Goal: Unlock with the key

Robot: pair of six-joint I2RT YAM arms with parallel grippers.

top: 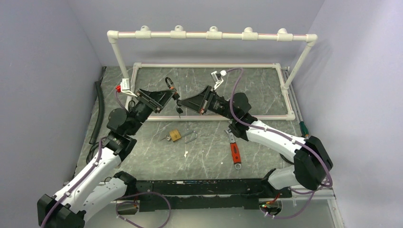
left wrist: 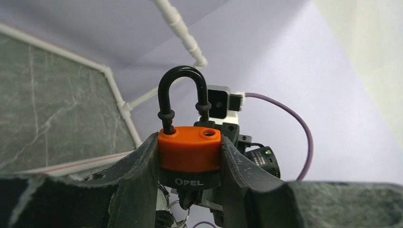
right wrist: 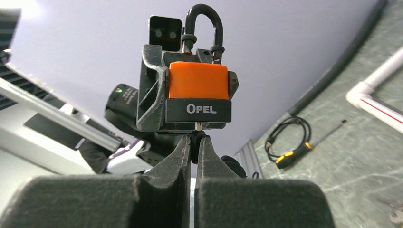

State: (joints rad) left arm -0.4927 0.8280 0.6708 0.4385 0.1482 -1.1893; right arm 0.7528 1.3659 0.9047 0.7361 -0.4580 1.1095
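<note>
An orange padlock (left wrist: 189,148) with a black base marked OPEL and a black shackle (left wrist: 182,75) is clamped by its sides in my left gripper (left wrist: 190,152), held up above the table. The shackle's free leg ends just above its open hole. My right gripper (right wrist: 195,138) is shut on the black head of the key (right wrist: 195,127), whose blade is in the bottom of the padlock (right wrist: 197,80). From above, the left gripper (top: 166,98) and the right gripper (top: 183,103) meet tip to tip at the padlock (top: 174,94). A key ring (left wrist: 174,209) hangs below.
A brass padlock (top: 175,135) with keys and a loose silver shackle (top: 191,137) lie on the table. A red-handled wrench (top: 235,151) lies to the right. A white PVC frame (top: 209,34) stands behind. A black-and-yellow screwdriver (right wrist: 304,147) and a black hose (top: 98,111) lie at the sides.
</note>
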